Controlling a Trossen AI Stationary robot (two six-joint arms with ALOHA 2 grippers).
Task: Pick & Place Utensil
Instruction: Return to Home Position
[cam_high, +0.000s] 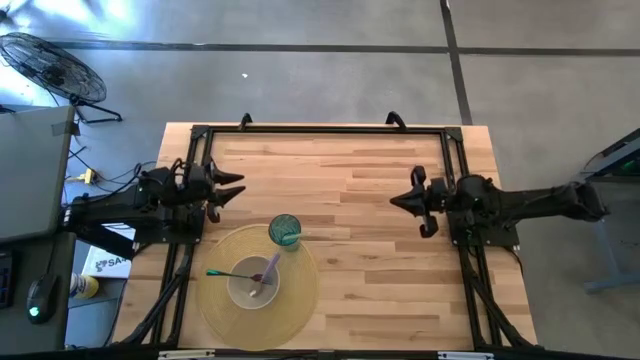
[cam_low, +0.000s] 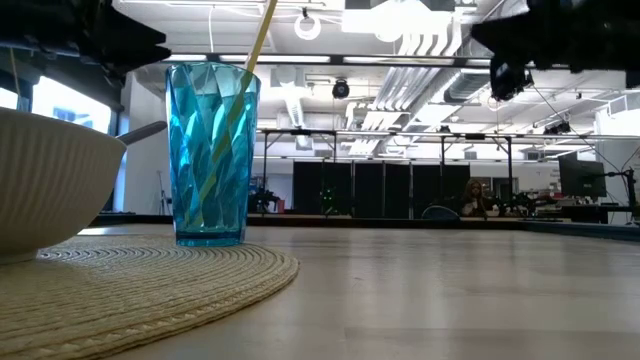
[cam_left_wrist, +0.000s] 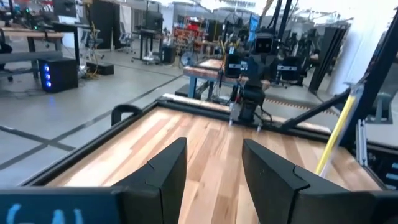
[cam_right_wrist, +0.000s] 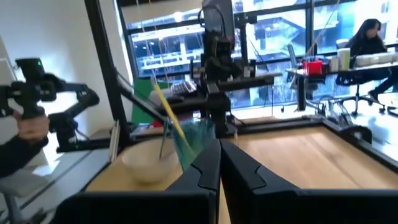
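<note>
A white bowl (cam_high: 253, 285) sits on a round woven placemat (cam_high: 300, 300) near the table's near-left part. A purple spoon (cam_high: 268, 268) leans in the bowl, and a green-handled utensil (cam_high: 222, 272) lies across its left rim. A blue faceted cup (cam_high: 285, 230) with a yellow straw (cam_low: 256, 40) stands on the mat's far edge. My left gripper (cam_high: 238, 186) hovers open over the table's left side, beyond the mat. My right gripper (cam_high: 393, 200) hovers shut right of centre. In the low view the cup (cam_low: 211, 152) stands beside the bowl (cam_low: 45, 185).
A black frame (cam_high: 320, 128) runs along the table's far edge and down both sides. Bare wood (cam_high: 390, 270) lies between the mat and the right arm. In the right wrist view a person's hand (cam_right_wrist: 28, 127) holds a device beyond the table's left side.
</note>
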